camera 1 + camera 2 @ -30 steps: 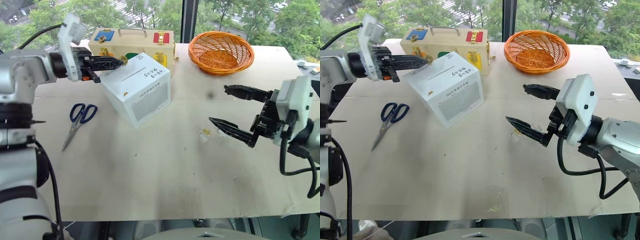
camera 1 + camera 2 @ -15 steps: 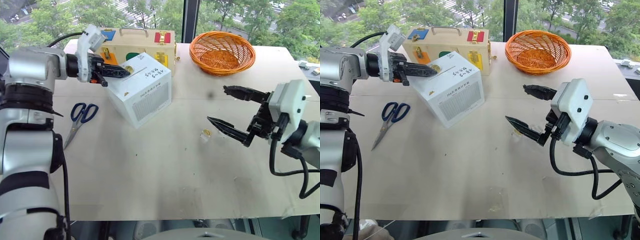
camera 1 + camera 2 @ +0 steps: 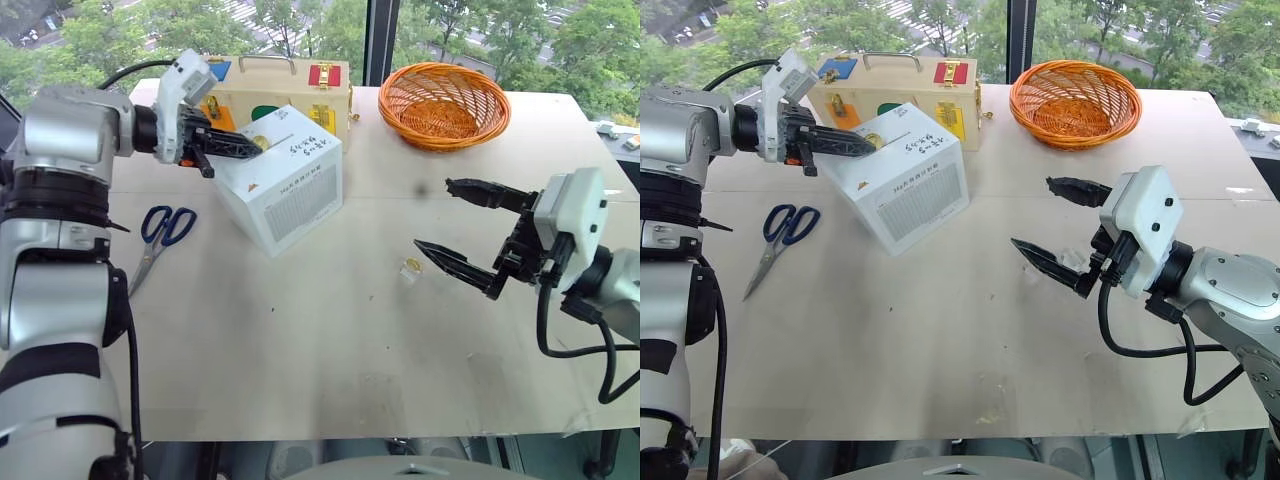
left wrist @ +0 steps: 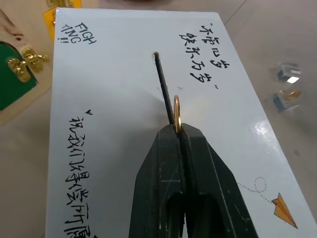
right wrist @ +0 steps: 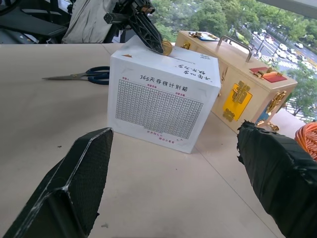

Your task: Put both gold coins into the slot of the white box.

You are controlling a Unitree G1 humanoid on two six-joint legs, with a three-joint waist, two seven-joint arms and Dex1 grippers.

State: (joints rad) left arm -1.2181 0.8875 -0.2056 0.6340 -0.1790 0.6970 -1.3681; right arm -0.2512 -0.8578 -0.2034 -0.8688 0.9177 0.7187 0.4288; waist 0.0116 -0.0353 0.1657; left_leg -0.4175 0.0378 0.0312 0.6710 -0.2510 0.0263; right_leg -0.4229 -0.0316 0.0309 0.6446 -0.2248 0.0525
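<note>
The white box [image 3: 285,190] sits tilted on the table at the back left. Its handwritten top face carries the thin dark slot [image 4: 162,84]. My left gripper [image 3: 258,150] reaches over that face, shut on a gold coin [image 4: 177,113]. The coin stands on edge right at the slot, and it also shows above the box's top edge in the right wrist view [image 5: 167,47]. The other gold coin [image 3: 411,266] lies on the table by a small clear holder. My right gripper [image 3: 434,215] hovers open just right of that coin, with nothing between its fingers [image 5: 74,188].
Blue-handled scissors [image 3: 160,235] lie left of the box. A cream wooden case [image 3: 300,80] with coloured latches stands behind it. An orange wicker basket [image 3: 443,103] sits at the back right. Small clear holders [image 4: 287,74] lie on the table.
My left gripper has swung right and down from the box's back corner to over its top face, bringing the coin to the slot. The right gripper has shifted only a little.
</note>
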